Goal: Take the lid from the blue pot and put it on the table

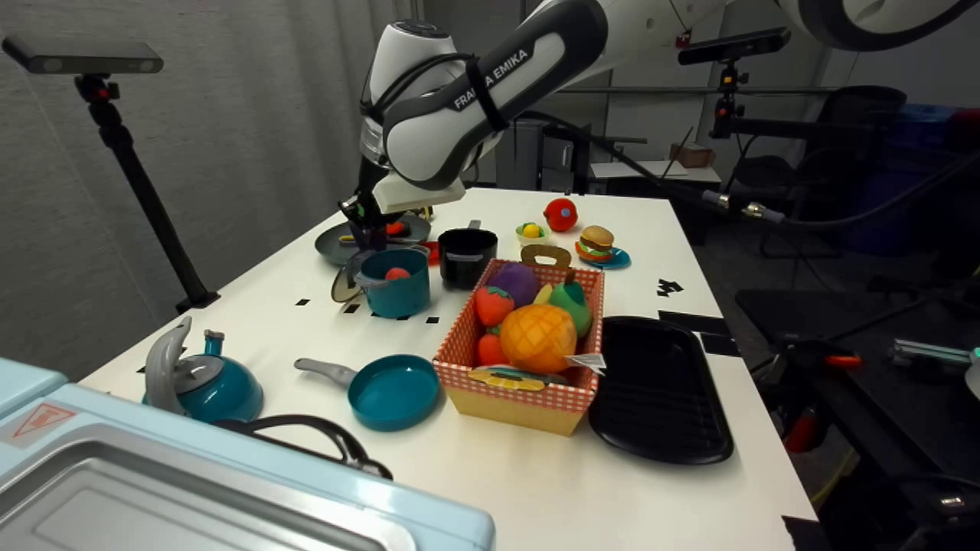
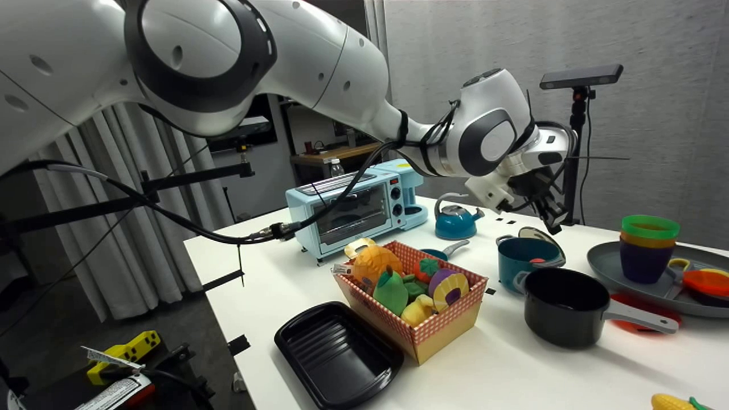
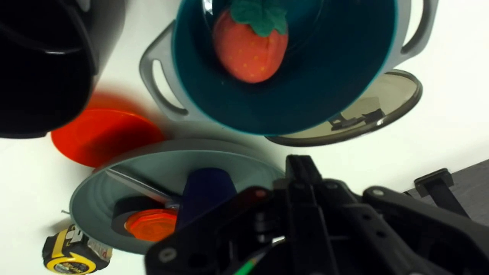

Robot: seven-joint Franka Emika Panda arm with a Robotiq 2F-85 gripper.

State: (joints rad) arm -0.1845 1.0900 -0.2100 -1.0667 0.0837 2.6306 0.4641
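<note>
Slanting beside the blue pot, the lid shows right of centre in my wrist view, partly hidden by the pot's rim, its lower edge seemingly on the white table. Both exterior views show it tilted there, though whether it touches the pot's wall I cannot tell. The pot stands uncovered at the top of the wrist frame, a strawberry inside it. Just below the lid in that same frame is my claw, pressed together with nothing pinched in it; a strip of white shows between the two, so I judge that I am not touching the lid. Taking it off looks done to me, and the step in hand is the setting down, nearly complete, since the lid does not lie flat. My next move calls either for a clean lift away, if a slanted rest will do, or for a slow nudge so the disc drops flat, clear of the pot. To grip it, I would have to spread first. I should mind the handle at upper right, which could catch. Farther out, the grey dish with a dark cup lies lower left, the red plate left, the black saucepan upper left; a swing that way risks a knock.
</note>
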